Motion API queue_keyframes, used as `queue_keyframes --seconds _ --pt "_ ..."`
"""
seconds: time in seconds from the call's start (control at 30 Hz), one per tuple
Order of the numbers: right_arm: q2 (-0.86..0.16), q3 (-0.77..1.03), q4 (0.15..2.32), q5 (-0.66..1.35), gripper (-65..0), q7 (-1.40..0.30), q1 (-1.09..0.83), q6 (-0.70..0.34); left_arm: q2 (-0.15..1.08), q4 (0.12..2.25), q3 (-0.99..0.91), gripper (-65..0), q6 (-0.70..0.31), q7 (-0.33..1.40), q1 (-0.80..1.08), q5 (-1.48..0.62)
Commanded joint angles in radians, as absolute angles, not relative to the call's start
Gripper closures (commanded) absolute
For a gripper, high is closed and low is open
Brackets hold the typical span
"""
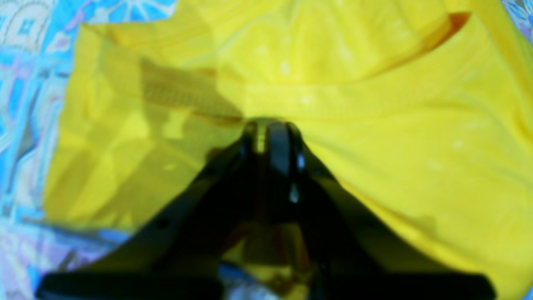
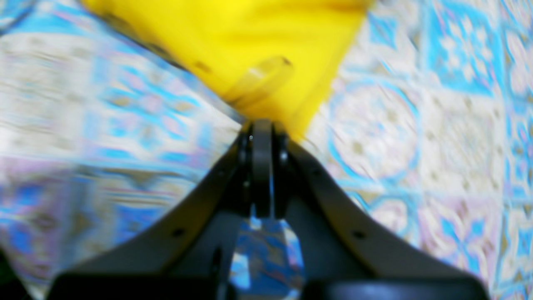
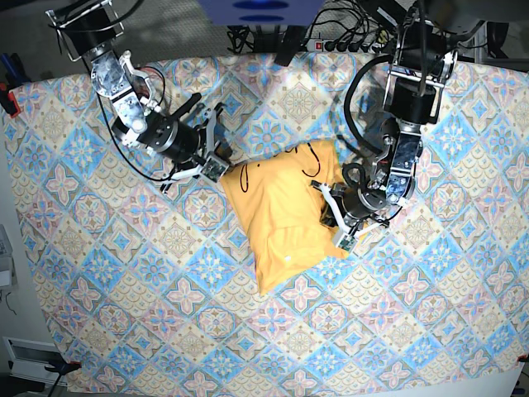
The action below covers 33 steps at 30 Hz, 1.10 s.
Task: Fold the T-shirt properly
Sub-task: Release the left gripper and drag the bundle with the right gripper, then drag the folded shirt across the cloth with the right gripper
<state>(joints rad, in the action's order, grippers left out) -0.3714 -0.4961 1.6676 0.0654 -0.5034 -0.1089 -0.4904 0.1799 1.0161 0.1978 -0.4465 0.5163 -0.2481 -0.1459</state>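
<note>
L gripper [image 1: 266, 129] is pinching T-shirt [image 3: 281, 207] fabric, jaws together; R gripper [image 2: 262, 125] is clamping its corner, near tablecloth [image 3: 99, 273] centre.

Two robot arms built of black and silver-grey segments, with black cables looping along them. The left gripper [image 1: 266, 131] has glossy black fingers [image 1: 280, 146] on black wedge-shaped mounts. The right gripper [image 2: 262, 127] matches it, dark grey, with small round holes in its mounts.
</note>
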Motion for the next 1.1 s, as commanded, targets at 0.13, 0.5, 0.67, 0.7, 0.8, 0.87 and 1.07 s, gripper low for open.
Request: queue_keyframes --seconds 0.13,0.5,0.67,0.7,0.8,0.87,1.07 --pt "-0.346 -0.581 1.744 0.076 -1.0 -0.483 -0.094 -0.484 0.206 1.359 0.042 -4.0 -0.438 0.605 -0.113 -0.143" --pt "-0.173 -0.829 1.672 0.076 -1.1 -0.484 0.038 -0.484 0.199 1.730 -0.286 -4.0 -0.438 0.659 0.280 -0.156" --pt "-0.070 -0.901 1.521 0.076 -1.1 -0.484 0.127 -0.484 0.137 1.796 -0.394 -4.0 -0.440 0.657 0.409 -0.156" --pt "-0.048 -0.914 1.491 0.076 -1.1 -0.483 0.145 -0.484 0.128 1.807 -0.409 -4.0 -0.440 0.659 0.424 -0.156" --pt "0.022 -0.940 1.371 0.074 -1.1 -0.479 0.196 -0.484 0.090 1.842 -0.444 -4.0 -0.440 0.661 0.470 -0.156" --pt "0.059 -0.946 1.293 0.074 -1.1 -0.475 0.223 -0.484 0.054 1.862 -0.478 -4.0 -0.440 0.661 0.496 -0.156" --pt "0.148 -0.940 1.086 0.074 -1.1 -0.455 0.297 -0.484 -0.077 1.868 -0.611 -4.0 -0.440 0.661 0.506 -0.156"
